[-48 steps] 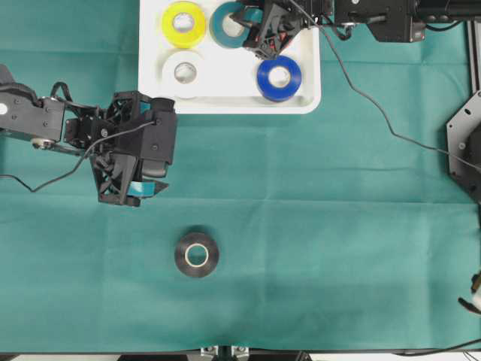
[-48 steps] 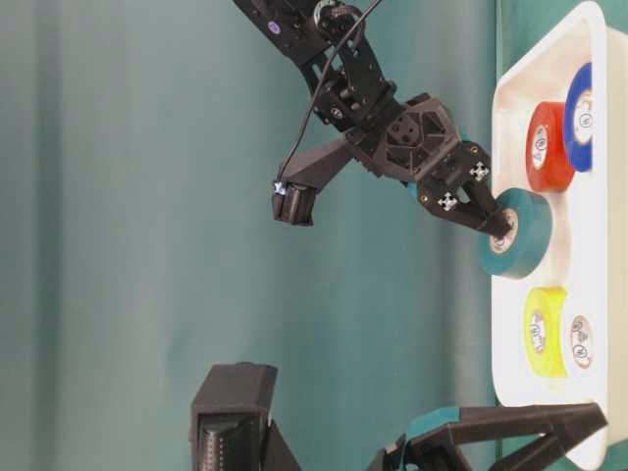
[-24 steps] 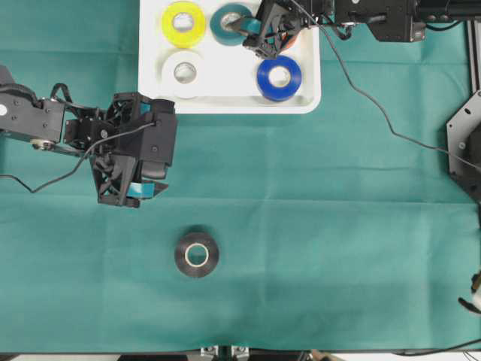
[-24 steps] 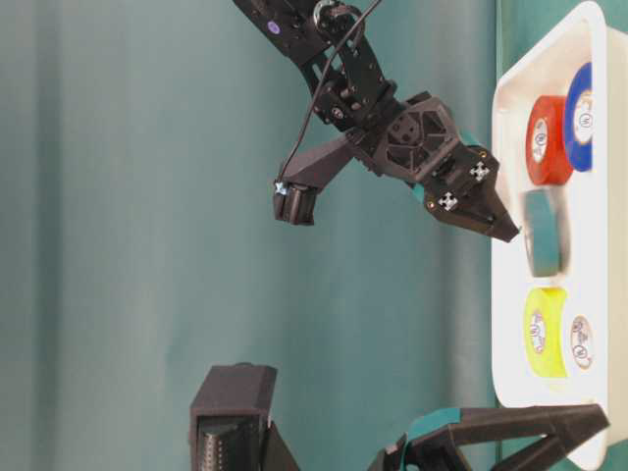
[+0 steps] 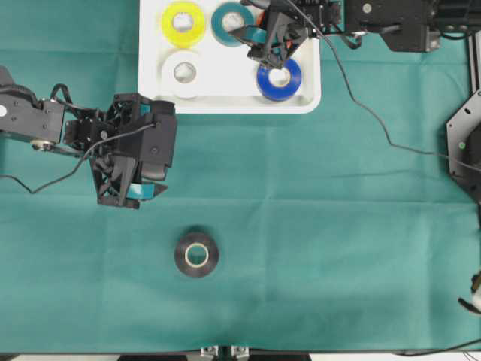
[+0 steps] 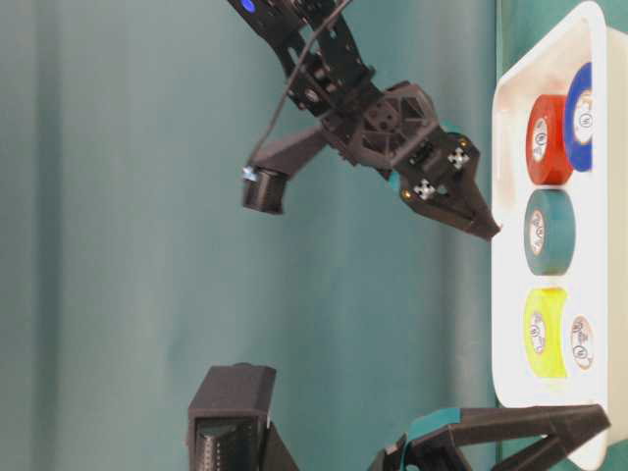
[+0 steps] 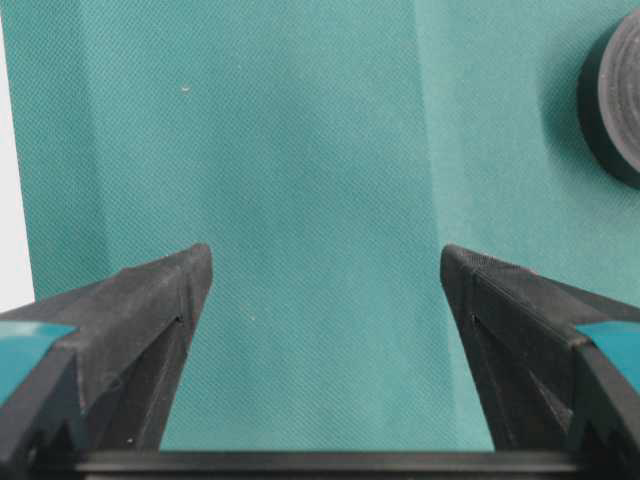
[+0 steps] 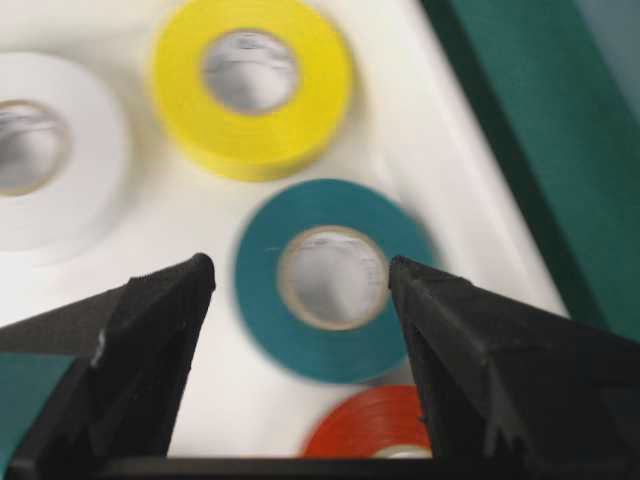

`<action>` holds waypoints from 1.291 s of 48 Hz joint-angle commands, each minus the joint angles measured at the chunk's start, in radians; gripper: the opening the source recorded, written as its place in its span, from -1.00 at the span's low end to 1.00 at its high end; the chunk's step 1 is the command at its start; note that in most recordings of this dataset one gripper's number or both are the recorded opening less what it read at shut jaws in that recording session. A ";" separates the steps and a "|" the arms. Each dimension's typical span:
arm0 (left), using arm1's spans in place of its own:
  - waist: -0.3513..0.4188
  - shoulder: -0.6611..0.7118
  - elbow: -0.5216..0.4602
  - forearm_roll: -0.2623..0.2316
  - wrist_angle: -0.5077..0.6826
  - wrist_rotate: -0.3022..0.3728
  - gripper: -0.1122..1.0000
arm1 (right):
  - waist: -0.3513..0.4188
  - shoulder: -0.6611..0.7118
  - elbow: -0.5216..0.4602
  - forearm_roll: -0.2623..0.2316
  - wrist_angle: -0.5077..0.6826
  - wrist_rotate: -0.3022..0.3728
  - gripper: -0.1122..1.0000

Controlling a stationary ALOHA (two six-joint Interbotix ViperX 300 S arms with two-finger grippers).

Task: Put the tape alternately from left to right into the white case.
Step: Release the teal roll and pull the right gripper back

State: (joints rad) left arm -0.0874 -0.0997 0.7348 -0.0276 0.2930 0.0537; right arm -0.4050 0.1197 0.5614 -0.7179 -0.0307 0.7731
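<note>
Teal glossy tape roll (image 5: 231, 23) sits in white plastic tray (image 5: 225, 103), right pincer (image 5: 264, 47) released; left pincer (image 7: 320, 290) gaping, black roll (image 5: 197, 255) lower centre probably next.

Five glossy tape rolls (image 5: 232, 23) lie flat in the shallow white plastic case (image 5: 225, 89); the black roll (image 5: 197, 254) (also flat) sits on the cloth.

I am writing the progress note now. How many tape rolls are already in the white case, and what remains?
Done: five rolls lie flat in the white case: yellow, teal, white, blue, red-orange. In hand: nothing; the right gripper is open above the case, and the left gripper is open over the cloth. Left: the black roll on the cloth.
</note>
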 commanded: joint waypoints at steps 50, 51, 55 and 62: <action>-0.008 -0.012 -0.028 -0.002 -0.005 -0.002 0.47 | 0.397 -0.225 0.172 0.002 -0.038 0.005 0.55; -0.009 -0.012 -0.028 0.000 -0.005 -0.002 0.47 | 0.405 -0.227 0.175 0.003 -0.038 0.005 0.55; -0.009 -0.012 -0.031 0.000 -0.005 -0.002 0.47 | 0.431 -0.235 0.183 0.003 -0.038 0.006 0.55; -0.012 -0.012 -0.029 -0.002 -0.005 -0.002 0.47 | 0.466 -0.245 0.199 0.003 -0.035 0.011 0.55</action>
State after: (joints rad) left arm -0.0936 -0.0997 0.7286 -0.0276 0.2915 0.0537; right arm 0.0460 -0.0982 0.7624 -0.7179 -0.0614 0.7823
